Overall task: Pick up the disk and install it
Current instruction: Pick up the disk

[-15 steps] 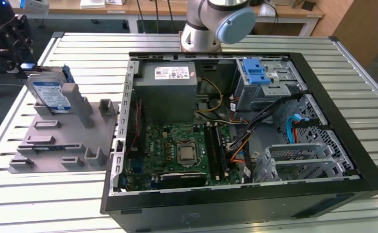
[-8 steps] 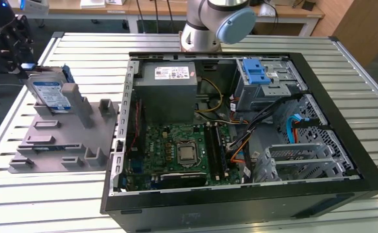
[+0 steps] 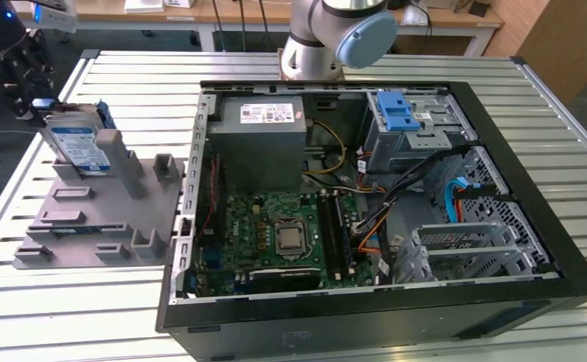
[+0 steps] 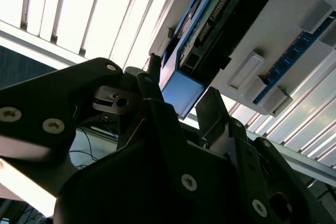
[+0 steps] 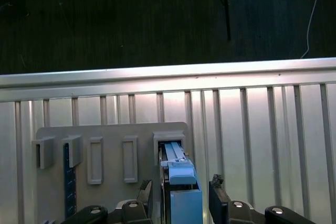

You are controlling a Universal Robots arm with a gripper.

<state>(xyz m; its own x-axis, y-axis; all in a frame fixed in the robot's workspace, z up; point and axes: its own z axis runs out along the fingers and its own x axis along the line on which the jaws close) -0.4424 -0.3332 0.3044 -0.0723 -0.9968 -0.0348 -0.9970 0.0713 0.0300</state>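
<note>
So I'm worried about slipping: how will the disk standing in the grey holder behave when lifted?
Probably stiff: the disk looks like a flat metal slab with blue rails. Likely heavy for its size, and its smooth faces might slip. It stands on edge in the grey holder, so it could bind or tip if pulled askew.

Pincer (image 5: 181,184) pointing down, fingers (image 5: 217,188) parted, arm (image 3: 325,34) rising upright

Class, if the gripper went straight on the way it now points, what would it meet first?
Probably the disk, standing on edge in the grey holder: the gripper straddles it, fingers open, though depth is hard to judge.
</note>
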